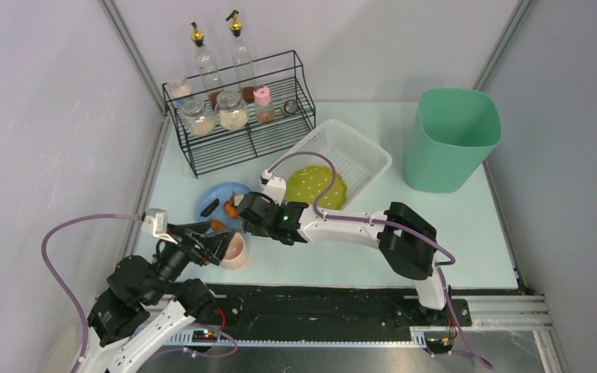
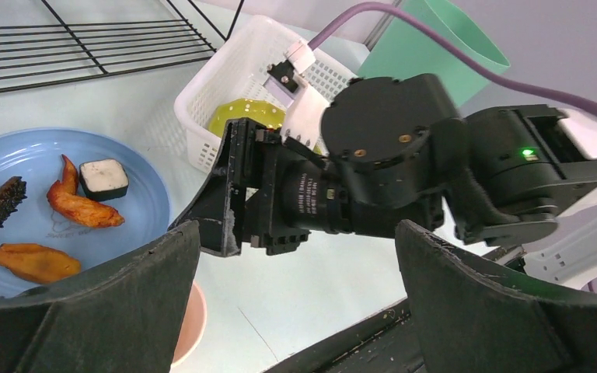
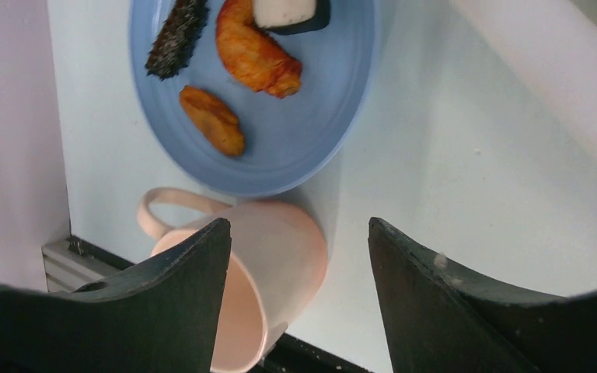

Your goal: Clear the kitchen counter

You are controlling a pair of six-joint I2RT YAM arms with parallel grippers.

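Kitchen counter (image 1: 482, 225): one blue plate (image 3: 311, 101), four food pieces (image 3: 253, 54), one pink mug (image 3: 280, 256).

One blue plate (image 3: 334, 93) carrying four food pieces (image 3: 256, 54). One pink mug (image 3: 280, 256). One white basket (image 1: 357, 151), one yellow-green dish (image 1: 307, 186) inside. One green bin (image 1: 447, 148). One wire rack (image 1: 225, 148): two pourer bottles (image 1: 206, 66), four jars (image 1: 232, 111).

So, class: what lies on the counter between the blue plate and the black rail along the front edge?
A pink mug standing upright, handle nearest the blue plate, just short of the black rail. The right wrist view shows it best.
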